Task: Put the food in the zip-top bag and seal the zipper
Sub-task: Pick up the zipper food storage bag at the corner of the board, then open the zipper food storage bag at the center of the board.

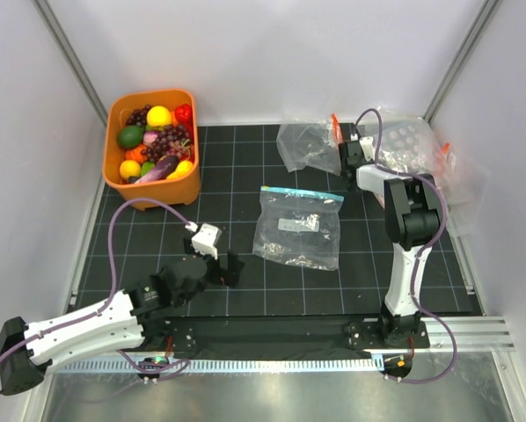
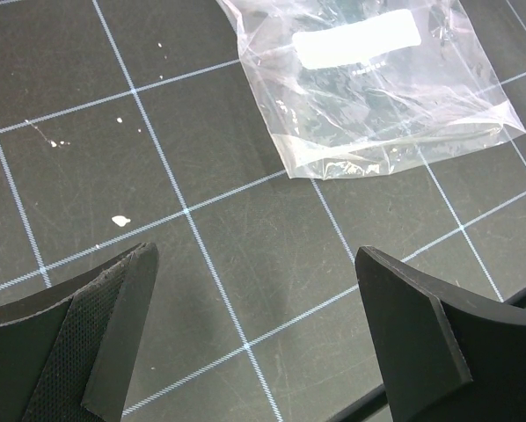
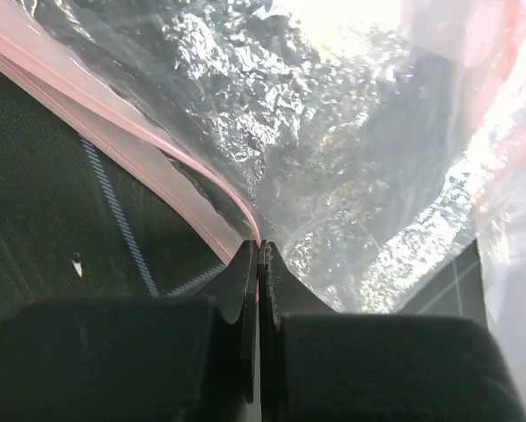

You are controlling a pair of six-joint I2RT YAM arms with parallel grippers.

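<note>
Right hand: your right hand (image 3: 259,248) is pinched closed on the pink zipper (image 3: 122,132) of the zip-top bag (image 3: 333,158). Gripping the mouth edge looks deliberate, since the strip is the stiffest part to pull or lift by.
Left hand: your left hand (image 2: 256,290) hovers low over the table (image 1: 245,176) near the front, fingers spread wide with nothing between them. It appears to be waiting its turn.
Zip-top bag: crinkly and clear, it lies toward the far right of the table, well apart from the food.
Food: the toy fruits and vegetables (image 1: 156,141) are heaped in the orange tub (image 1: 171,192) at the far left corner. None is in the bag yet.
Other bags: a labelled bag (image 1: 296,224) with a blue strip lies flat mid-table, just ahead of your left hand. A dotted bag (image 1: 412,141) sits at the far right, beside the right arm.
Step, as a judgement: you are securing the bag, probably to bring its mouth nearer the tub for loading.
Risk: the thin film may crumple or slide out of the pinch when you pull.
</note>
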